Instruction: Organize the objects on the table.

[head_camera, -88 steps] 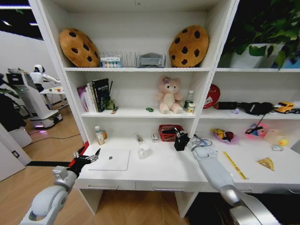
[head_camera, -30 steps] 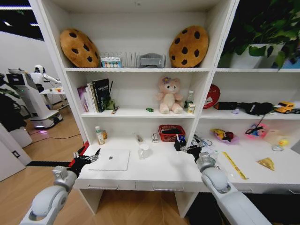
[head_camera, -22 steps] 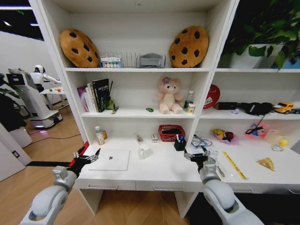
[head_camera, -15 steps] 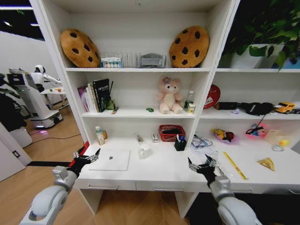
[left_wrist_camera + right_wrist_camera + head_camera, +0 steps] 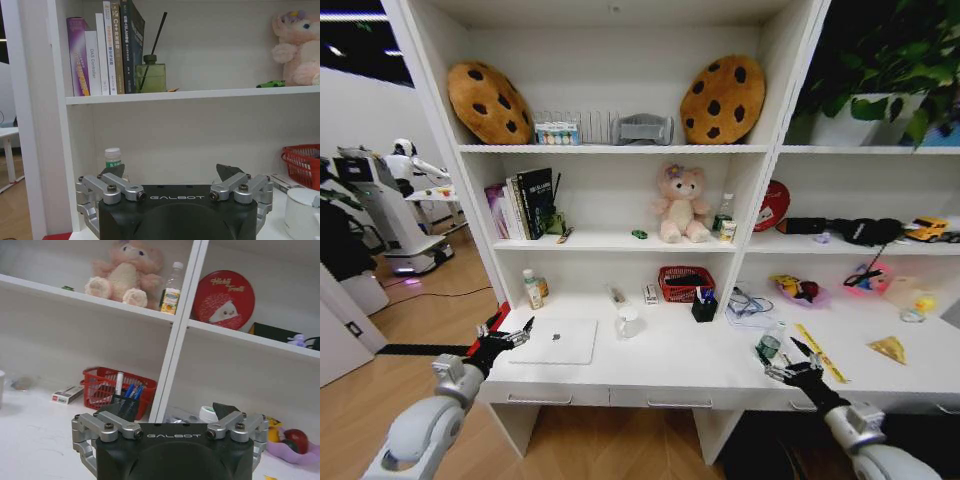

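A long white desk (image 5: pixel 670 360) joined to tall shelves carries a closed silver-white laptop (image 5: pixel 557 341), a white mug (image 5: pixel 627 321), a red basket (image 5: pixel 684 283), a black pen holder (image 5: pixel 704 308) and a yellow ruler (image 5: pixel 820 352).

Black pen holder (image 5: pixel 126 405): lower part hidden behind the right gripper (image 5: pixel 169 416); the pens' (image 5: pixel 133 391) count cannot be told
White mug (image 5: pixel 303 216): cut off by the left wrist picture's edge
Small bottle (image 5: pixel 113 158): base hidden by the gripper's finger; label too small to read
Red basket (image 5: pixel 303 159): cut by the edge; contents unclear
Green toy (image 5: pixel 639 234): too small to identify
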{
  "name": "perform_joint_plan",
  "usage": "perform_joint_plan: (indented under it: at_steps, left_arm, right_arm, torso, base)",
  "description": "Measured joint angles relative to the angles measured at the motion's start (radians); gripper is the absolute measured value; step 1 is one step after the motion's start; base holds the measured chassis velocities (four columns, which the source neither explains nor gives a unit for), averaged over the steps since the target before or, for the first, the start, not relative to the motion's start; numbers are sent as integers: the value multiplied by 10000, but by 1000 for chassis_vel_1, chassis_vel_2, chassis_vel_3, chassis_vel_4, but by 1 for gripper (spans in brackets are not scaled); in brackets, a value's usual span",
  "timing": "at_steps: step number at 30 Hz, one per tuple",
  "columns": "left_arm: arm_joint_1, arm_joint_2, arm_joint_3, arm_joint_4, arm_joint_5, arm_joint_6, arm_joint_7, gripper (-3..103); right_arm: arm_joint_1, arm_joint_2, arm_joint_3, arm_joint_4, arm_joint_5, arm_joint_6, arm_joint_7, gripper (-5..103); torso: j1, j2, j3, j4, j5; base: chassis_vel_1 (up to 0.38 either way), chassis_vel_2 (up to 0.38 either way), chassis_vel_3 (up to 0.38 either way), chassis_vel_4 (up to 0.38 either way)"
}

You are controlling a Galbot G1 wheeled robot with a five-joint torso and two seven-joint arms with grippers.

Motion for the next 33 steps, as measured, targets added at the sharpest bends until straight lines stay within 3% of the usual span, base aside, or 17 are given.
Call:
perform_joint_plan:
  at_steps: [9,12,16,19,22,27,29,33]
  left_arm:
    - [0,0,0,0,0,0,0,100]
    - [0,0,0,0,0,0,0,100]
    - [0,0,0,0,0,0,0,100]
    - [0,0,0,0,0,0,0,100]
    - [0,0,0,0,0,0,0,100]
    - [0,0,0,0,0,0,0,100]
    - [0,0,0,0,0,0,0,100]
    - [0,0,0,0,0,0,0,100]
  right_arm:
    - [-547,615,-133,613,50,-16,1588,100]
    - [-432,487,57,97,367,-169,2061,100]
    - [-203,186,363,-600,938,-418,2131,100]
    - [408,-209,425,-1659,1398,-484,1447,100]
    - [1280,-479,445,-2778,1617,-363,-64,100]
    - [1905,-637,257,-3347,1956,-528,-920,100]
    - [2360,-725,134,-3717,2138,-852,-1658,100]
    - [2596,-794,-69,-3848,2613,-1297,-1775,100]
  torso:
    - [0,0,-1,-3,-3]
    - [0,0,0,-1,2]
    - [0,0,0,-1,0]
    - [0,0,0,-1,2]
    - [0,-1,0,0,3]
    - [0,-1,0,0,0]
    - [0,-1,0,0,1]
    - [0,0,0,-1,1]
  base:
    - [0,0,0,0]
    - [0,0,0,0]
    - [0,0,0,0]
    - [0,0,0,0]
    - [0,0,0,0]
    - [0,0,0,0]
    - [0,0,0,0]
    - [0,0,0,0]
